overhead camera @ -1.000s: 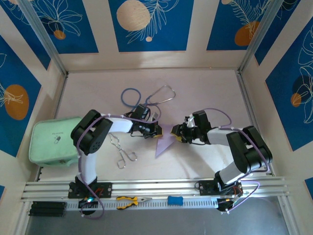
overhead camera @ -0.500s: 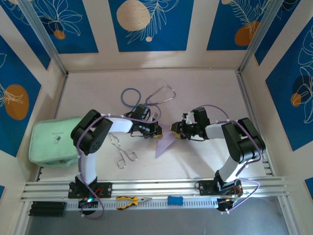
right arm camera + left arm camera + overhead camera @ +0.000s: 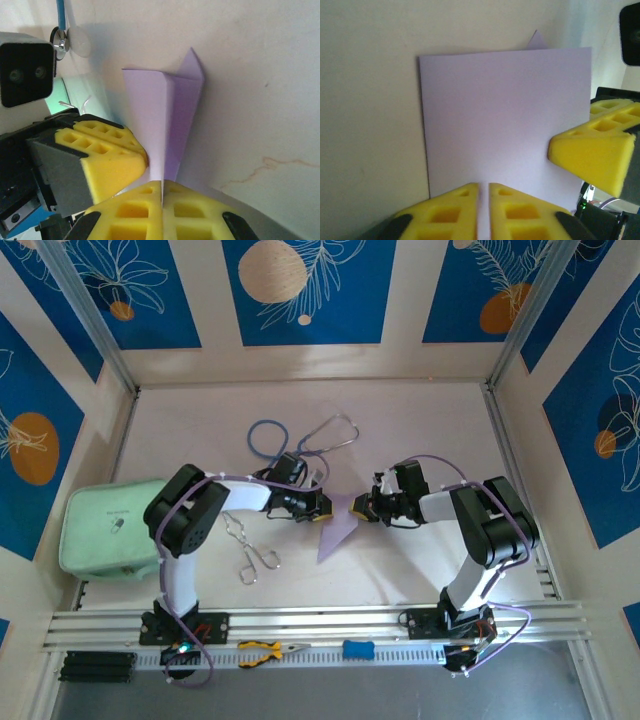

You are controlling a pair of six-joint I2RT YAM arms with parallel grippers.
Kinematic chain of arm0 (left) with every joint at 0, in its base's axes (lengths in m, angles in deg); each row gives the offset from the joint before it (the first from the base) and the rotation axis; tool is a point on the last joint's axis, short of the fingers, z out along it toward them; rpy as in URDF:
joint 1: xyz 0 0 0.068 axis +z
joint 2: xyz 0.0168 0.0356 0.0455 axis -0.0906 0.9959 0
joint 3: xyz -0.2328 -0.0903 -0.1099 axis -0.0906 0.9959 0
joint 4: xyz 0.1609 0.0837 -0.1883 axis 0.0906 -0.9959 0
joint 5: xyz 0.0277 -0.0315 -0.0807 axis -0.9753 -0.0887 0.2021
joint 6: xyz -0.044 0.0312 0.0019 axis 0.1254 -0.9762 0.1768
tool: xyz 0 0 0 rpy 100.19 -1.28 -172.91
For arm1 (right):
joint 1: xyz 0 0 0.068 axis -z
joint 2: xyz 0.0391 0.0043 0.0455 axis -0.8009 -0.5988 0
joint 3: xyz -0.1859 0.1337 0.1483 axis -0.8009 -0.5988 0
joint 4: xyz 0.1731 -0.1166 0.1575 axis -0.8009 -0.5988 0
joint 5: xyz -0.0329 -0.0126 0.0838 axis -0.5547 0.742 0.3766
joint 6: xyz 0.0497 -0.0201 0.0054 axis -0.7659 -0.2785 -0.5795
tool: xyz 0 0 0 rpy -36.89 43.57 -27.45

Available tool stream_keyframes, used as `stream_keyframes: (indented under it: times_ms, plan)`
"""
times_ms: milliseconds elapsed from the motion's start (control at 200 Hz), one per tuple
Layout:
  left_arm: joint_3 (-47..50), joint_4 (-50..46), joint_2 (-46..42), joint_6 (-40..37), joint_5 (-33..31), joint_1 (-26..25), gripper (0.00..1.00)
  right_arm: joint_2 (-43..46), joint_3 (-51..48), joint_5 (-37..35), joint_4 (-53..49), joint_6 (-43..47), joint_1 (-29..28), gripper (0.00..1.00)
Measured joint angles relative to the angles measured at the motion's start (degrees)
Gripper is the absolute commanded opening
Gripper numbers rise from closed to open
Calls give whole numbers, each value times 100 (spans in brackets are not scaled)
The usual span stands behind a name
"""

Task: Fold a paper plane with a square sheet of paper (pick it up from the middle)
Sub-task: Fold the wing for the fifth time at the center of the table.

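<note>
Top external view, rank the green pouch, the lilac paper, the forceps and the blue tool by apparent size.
Largest: green pouch.
Next: lilac paper and forceps, about alike, so unranked.
Smallest: blue tool.

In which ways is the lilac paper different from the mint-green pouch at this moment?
The lilac paper is thin and folded with sharp creases; the mint-green pouch is thick and padded. The paper sits in the middle of the table, between the left hand and right hand; the pouch lies at its left edge, untouched. Both are pale in colour.
</note>
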Motion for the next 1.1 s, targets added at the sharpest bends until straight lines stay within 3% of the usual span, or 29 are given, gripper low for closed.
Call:
stream_keyframes:
  times_ms: [200, 800, 925, 1100]
  plan:
    - [9, -332, -588, -201, -219, 4, 32, 256, -118, -264, 2, -236, -50, 2]
    - [872, -533, -2159, -879, -929, -22, 34, 1108, -750, -1281, 48, -1486, -267, 0]
    - [994, -710, -2483, -1268, -1394, -291, 35, 1279, -879, -1545, 52, -1825, -369, 0]
    - [1010, -903, -2610, -1915, -2057, -1056, 42, 1539, -944, -1893, 11, -2199, -538, 0]
